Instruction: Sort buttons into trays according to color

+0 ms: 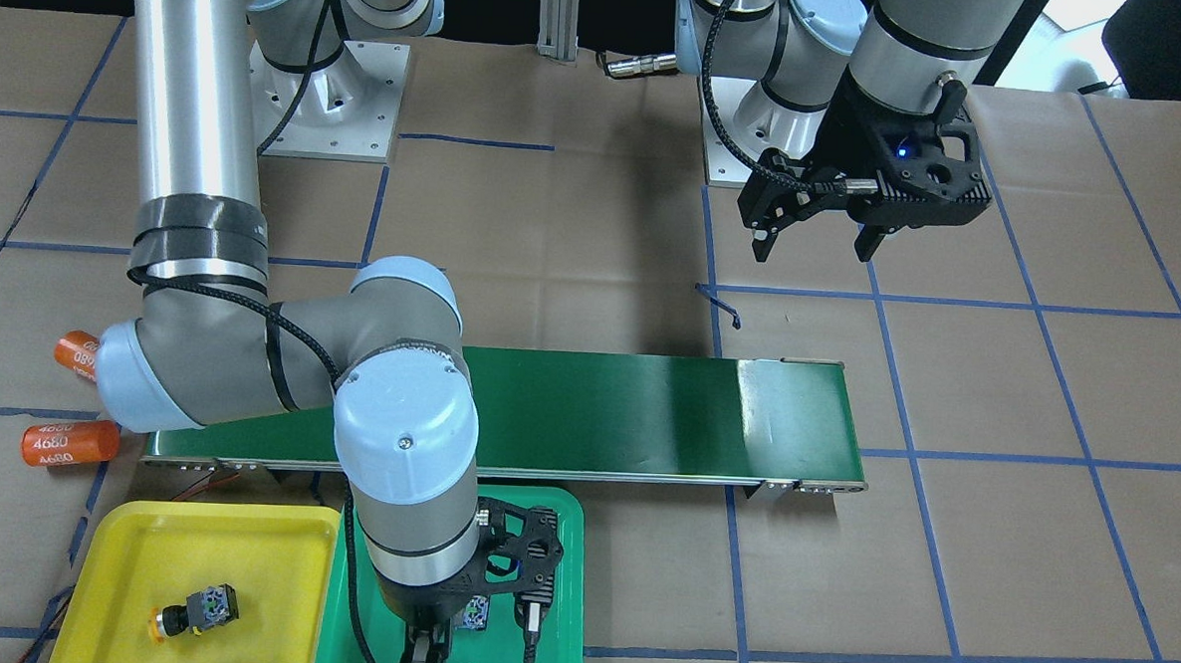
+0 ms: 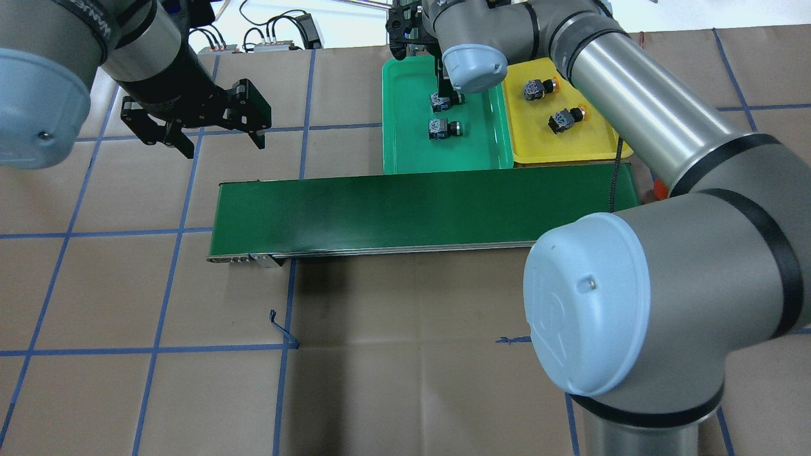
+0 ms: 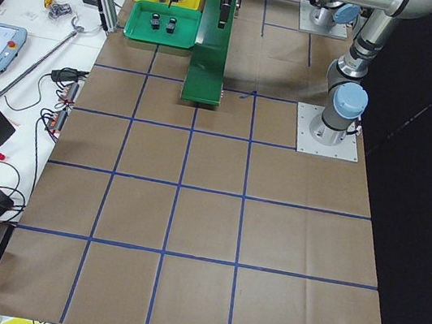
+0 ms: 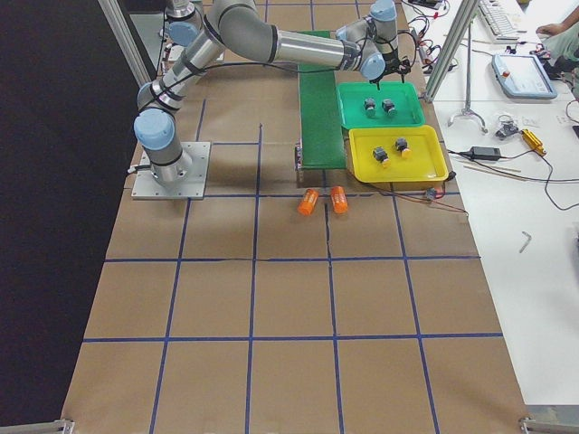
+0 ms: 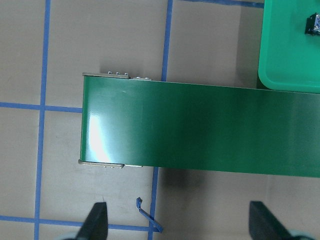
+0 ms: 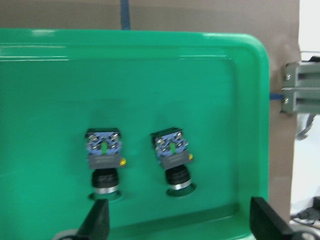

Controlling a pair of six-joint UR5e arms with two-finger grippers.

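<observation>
Front view: the right claw was seen low over the green tray, and one yellow button was spotted in the yellow tray. The left claw was held spread over the counter, well apart from both trays.

Overhead: two green buttons were counted in green and two yellow in yellow, so sorting looked done.

Right wrist view: the fingers were spread with nothing pinched. Both green buttons were lying side by side right under the claw, long axes parallel, so a straight lift is probably all that's needed.
</observation>
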